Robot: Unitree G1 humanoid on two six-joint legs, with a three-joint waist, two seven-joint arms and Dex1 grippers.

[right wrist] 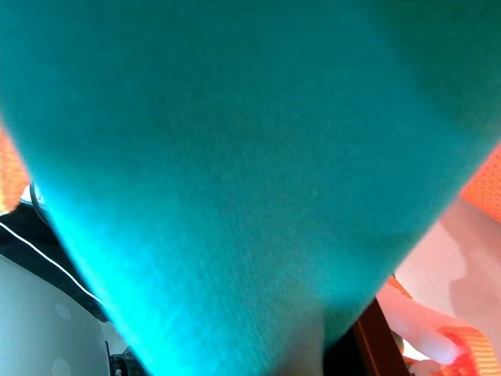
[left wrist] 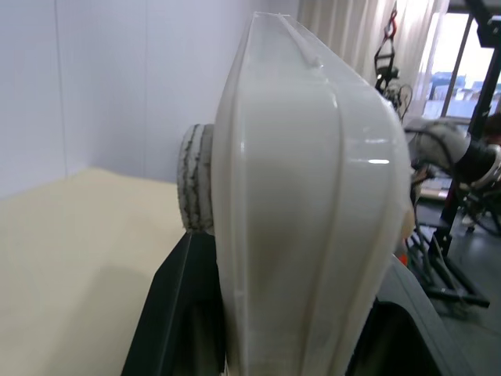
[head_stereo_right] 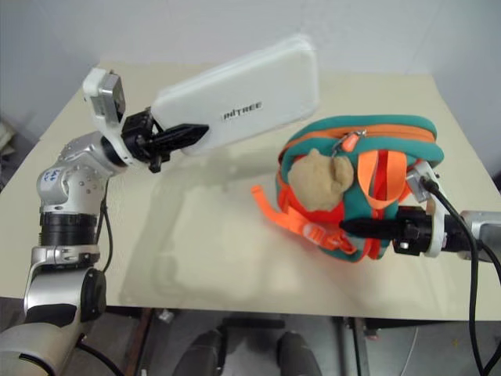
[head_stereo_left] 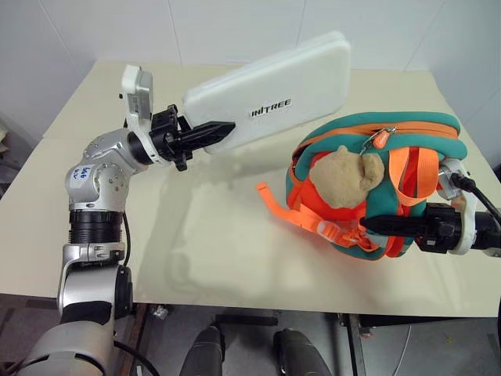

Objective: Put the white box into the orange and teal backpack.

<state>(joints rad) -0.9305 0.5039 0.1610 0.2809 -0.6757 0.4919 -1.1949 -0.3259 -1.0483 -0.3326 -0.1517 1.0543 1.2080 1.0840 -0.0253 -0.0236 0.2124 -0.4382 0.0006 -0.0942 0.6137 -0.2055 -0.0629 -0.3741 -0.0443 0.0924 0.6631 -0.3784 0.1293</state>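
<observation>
The left gripper is holding the box by one short end, its fingers closed on the case from both faces, and the box is hanging clear of the tabletop, tilted with its free end up and toward the far right. The backpack is sitting on the right part of the tabletop, near the front edge, with its plush animal facing the camera and an orange strap trailing to the left. The right gripper is at the backpack's lower front, fingers pinched almost shut on teal fabric; the right wrist view is looking straight into that teal cloth.

The step in hand appears to be carrying the box over to the bag. To do it well, the box's free end should be coming down toward the zipper line along the top, long axis aligned with the opening. Whether the zipper is open wide enough cannot be told here; if not, the right gripper needs to be pulling the fabric away to spread the mouth. With the grip at one end only, the box is likely to lever and slip, so a slow, steady move is called for.
</observation>
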